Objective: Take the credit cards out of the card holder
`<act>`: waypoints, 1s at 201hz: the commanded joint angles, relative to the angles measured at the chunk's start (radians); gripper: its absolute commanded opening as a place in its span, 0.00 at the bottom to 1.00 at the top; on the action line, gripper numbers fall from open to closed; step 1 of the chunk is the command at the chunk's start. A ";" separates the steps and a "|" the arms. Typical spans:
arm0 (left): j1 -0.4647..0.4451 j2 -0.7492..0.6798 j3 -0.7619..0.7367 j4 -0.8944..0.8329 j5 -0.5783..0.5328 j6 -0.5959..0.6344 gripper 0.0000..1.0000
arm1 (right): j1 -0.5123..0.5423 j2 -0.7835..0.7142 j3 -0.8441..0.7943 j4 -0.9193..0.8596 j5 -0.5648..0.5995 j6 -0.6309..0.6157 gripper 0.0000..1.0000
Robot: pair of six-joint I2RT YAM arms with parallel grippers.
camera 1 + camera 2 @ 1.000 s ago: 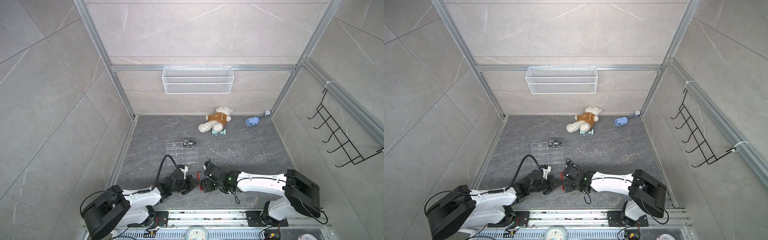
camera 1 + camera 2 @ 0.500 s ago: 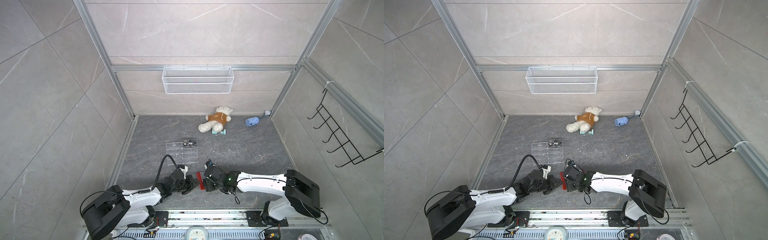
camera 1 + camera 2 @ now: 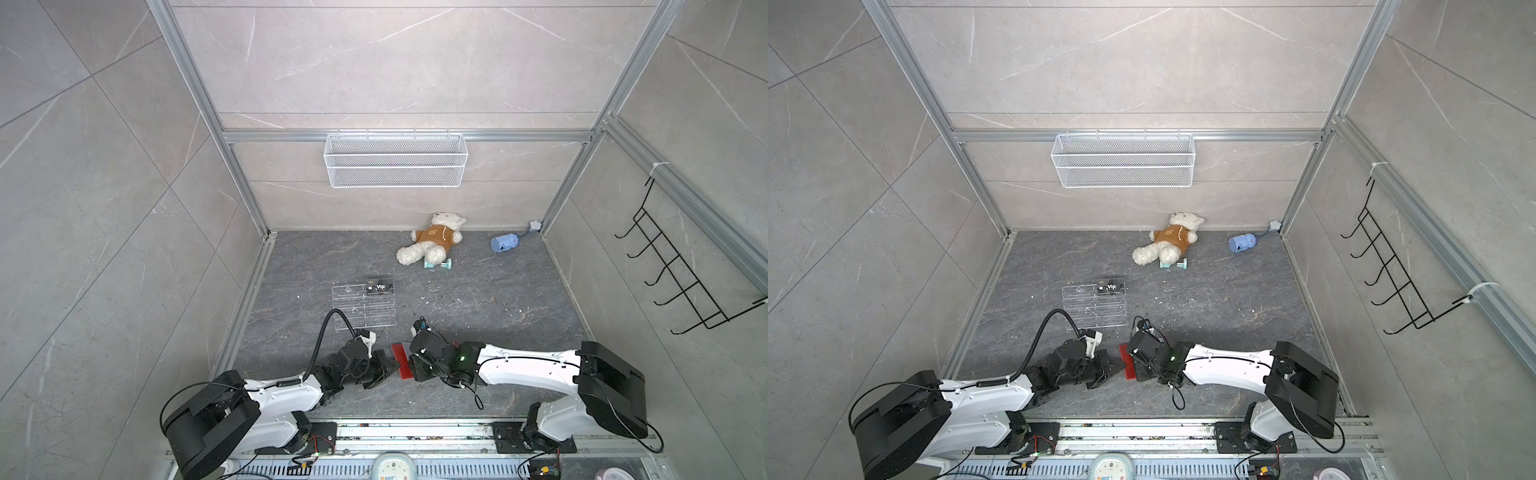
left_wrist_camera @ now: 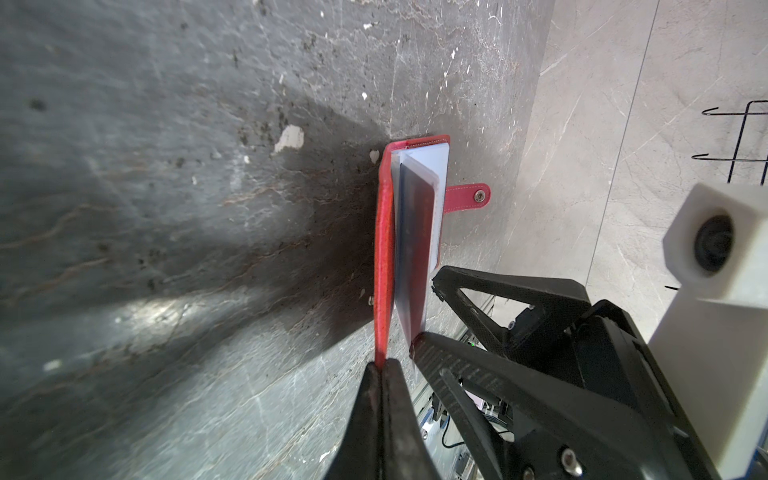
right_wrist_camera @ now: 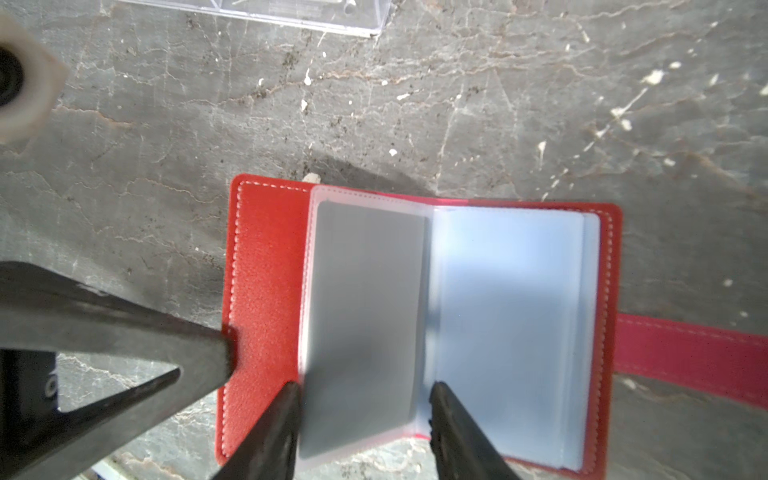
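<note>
1. Left claw (image 4: 381,368): closed, pinching the edge of the holder's (image 5: 266,270) red cover. It pins the holder near the front of the desk (image 5: 415,104), between my two arms.
2. Holder: lies open on the desk with its pale sleeves showing. The tab (image 5: 685,353) is unsnapped and lies on the side away from the left claw.
3. Card (image 5: 365,291): grey, inside the one sleeve that stands lifted off the rest.
4. Right claw (image 5: 363,386): open, one jaw on each side of that lifted sleeve at its near end. I see no pinch yet.
5. Step in hand, as I judge it: closing on the card to draw it out.
6. Next move calls for a pinch on the card itself, not on plastic alone. Then comes a straight pull along the sleeve while the left claw holds the cover. I cannot tell which end of the sleeve is open.
7. Rack (image 3: 363,307): clear, well beyond the holder, with the Vip card (image 3: 379,287) at its far end. I take that card as already out.
8. Bear (image 3: 432,243): far back by the wall, no part of this job.
9. Change from a second ago: the right claw's jaws have drawn closer together. More red cover shows between the claws in both top views. The left claw's grip is unchanged.
</note>
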 commanded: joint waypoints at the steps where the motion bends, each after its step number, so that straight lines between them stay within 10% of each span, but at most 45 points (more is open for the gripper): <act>1: -0.008 -0.004 0.010 0.020 0.004 0.032 0.00 | 0.000 -0.017 0.003 -0.051 0.052 0.010 0.49; 201: -0.008 -0.009 0.014 -0.070 -0.003 0.090 0.00 | -0.002 -0.063 -0.016 -0.086 0.083 0.019 0.34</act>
